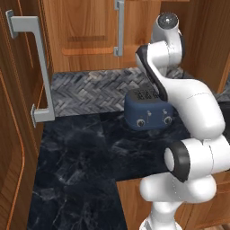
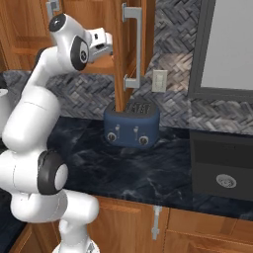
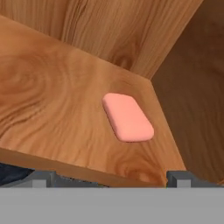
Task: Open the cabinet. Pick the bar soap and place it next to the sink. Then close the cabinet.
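The bar soap (image 3: 127, 117), a small salmon-pink rounded bar, lies flat on the wooden shelf (image 3: 52, 105) inside the cabinet, near its right inner wall. My gripper (image 3: 111, 178) is open, with its two dark fingertips (image 3: 41, 178) wide apart at the shelf's front edge, short of the soap and touching nothing. In the right base view the hand (image 2: 101, 42) reaches into the cabinet beside the right door (image 2: 129, 54), which stands swung open. The left door (image 1: 85, 27) is shut. The black sink (image 2: 222, 168) is set in the counter at the far right.
A blue toaster (image 2: 131, 123) stands on the black marble counter (image 1: 76, 152) right under the open cabinet. A tall wooden panel with a big grey handle (image 1: 40, 67) rises at the left. A dark-framed window (image 2: 227, 44) is above the sink.
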